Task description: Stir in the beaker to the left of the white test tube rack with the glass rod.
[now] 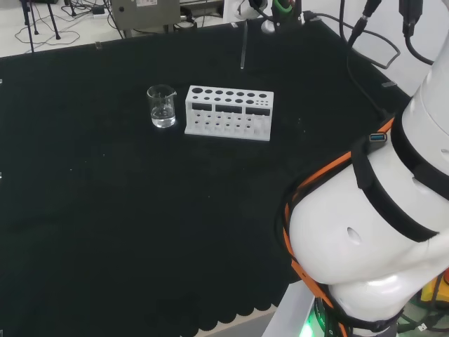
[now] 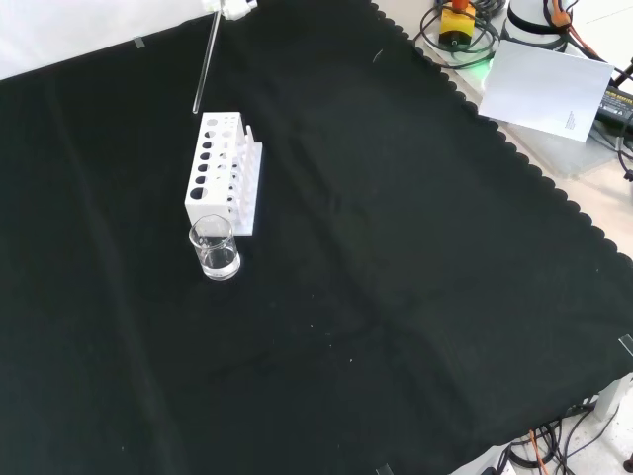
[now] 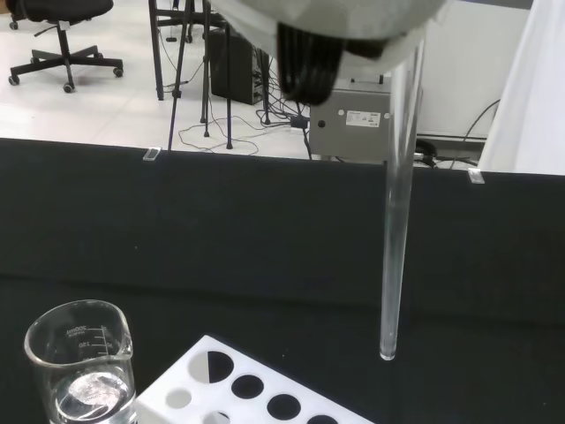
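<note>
Fingers can't be told open or closed; the hand [image 3: 327, 26] shows as a blurred white and dark shape above the rod [image 3: 395, 221], which hangs upright from it. In the head view the rod is at 1 o'clock from the rack [image 1: 229, 112], well apart; the beaker [image 1: 162, 107] stands at the rack's 9 o'clock, just beside, with clear liquid. Step: carrying rod over. Next: shift over the beaker's mouth, lower the tip in without touching the rim.

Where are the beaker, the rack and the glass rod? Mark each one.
beaker [image 1: 162, 107], head view, glass wall.
rack [image 1: 229, 112], head view, top plate.
glass rod [image 3: 394, 238], wrist view, mid shaft.
</note>
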Controlling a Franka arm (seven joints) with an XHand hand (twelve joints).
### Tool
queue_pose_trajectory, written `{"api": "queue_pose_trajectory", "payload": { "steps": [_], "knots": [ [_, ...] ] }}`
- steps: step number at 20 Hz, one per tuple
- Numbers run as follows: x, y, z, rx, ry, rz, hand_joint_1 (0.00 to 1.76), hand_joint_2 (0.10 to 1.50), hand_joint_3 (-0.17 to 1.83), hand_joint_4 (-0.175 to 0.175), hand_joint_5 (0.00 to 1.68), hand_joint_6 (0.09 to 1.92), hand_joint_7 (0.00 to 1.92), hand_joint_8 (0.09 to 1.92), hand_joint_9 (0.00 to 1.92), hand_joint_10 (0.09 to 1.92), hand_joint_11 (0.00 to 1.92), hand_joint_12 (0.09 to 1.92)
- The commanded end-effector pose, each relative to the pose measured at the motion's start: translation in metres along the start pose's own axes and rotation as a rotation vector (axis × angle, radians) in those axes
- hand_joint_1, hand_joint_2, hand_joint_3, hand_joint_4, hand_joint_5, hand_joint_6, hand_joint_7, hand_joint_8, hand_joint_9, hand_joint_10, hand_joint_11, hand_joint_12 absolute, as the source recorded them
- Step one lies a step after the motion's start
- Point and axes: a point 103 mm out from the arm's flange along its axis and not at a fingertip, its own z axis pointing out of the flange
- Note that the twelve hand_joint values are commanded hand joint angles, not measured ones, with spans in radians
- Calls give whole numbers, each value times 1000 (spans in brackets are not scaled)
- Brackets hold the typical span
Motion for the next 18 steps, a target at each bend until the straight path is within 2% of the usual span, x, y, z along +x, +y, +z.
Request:
{"api": "queue_pose_trajectory", "payload": {
  "steps": [1,11,18],
  "knots": [
    [1,1,-6,-5,8,0,1305,758,586,-175,1147,569,1171,1115,1634,785,1203,829],
    [7,4,-3,-1,25,-11,1304,776,553,-175,1152,545,1164,1116,1639,762,1198,828],
    [34,16,-15,2,23,-73,1304,780,546,-175,1153,539,1163,1116,1641,756,1194,825]
  ]
}}
